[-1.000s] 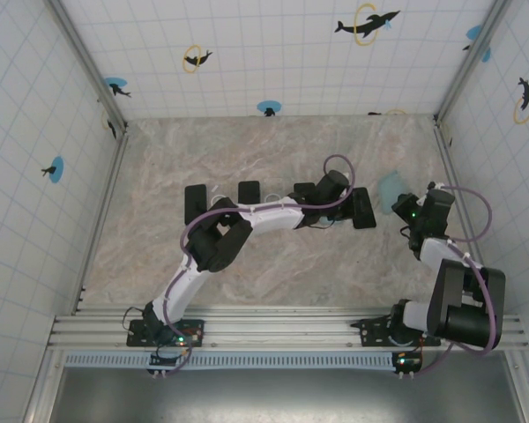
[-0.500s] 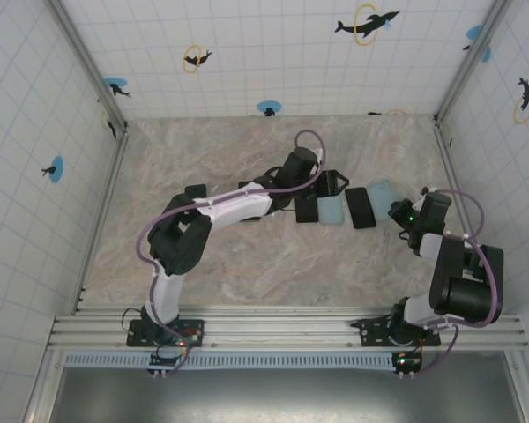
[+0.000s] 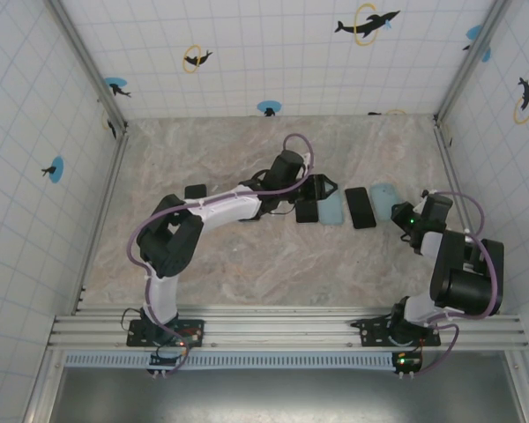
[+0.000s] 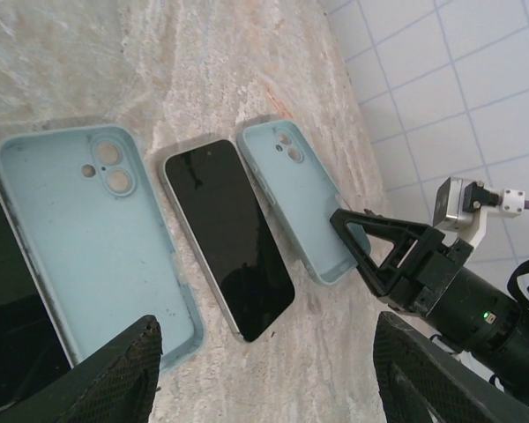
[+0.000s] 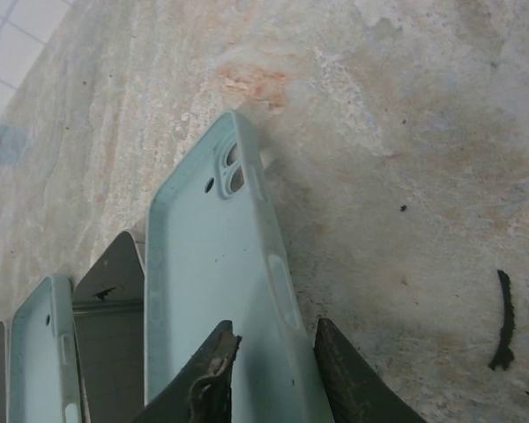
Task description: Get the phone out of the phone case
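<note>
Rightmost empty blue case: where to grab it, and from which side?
I'd pinch the raised side wall of the case at the end opposite the camera cutouts, one finger inside, one outside, coming from the right arm's side. It lies flat, open side up, with the phone close along its left edge. The right tool sits at that end, jaws apart.

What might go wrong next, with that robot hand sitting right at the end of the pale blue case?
1. The right hand straddles the rim of the empty case, barely parted. If it pulls back without opening wider, it might drag or tip the case.
2. That case lies close beside the bare phone, so a nudge might shove it against the phone.
</note>
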